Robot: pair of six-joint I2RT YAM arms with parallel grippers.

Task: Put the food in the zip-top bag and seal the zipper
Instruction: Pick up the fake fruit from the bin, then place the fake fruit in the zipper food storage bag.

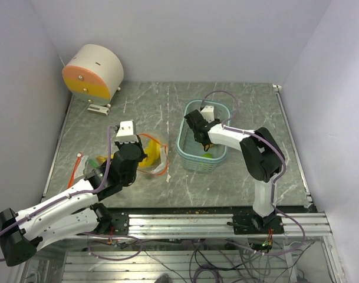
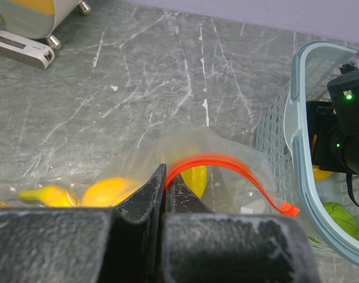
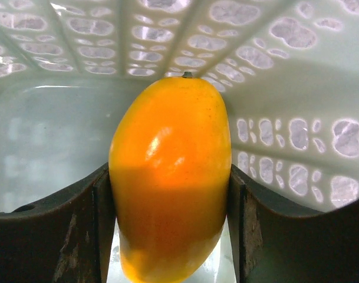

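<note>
Mango sits in basket, between the right gripper pads. Both pads touch its flanks, so right is closed on it. Cannot tell if it is off the basket floor. Long axis runs up the wrist view, in line with the fingers, stem end away from the camera. The grip is across the narrow width.

Left gripper is pinched tight on the bag at the mouth edge. Zipper arcs out from between the fingers toward the basket side, mouth propped open.

Banana and another yellow piece already lie inside the bag. Green fruit is in the basket, not yet moved.

Key relation: the bag lies to the left of the basket, just beside it, basket wall between them. Right arm holds the mango and is the nearer one. Likely next move: open the right gripper, let go of the mango in the basket. Risk: the opening looks narrow.
</note>
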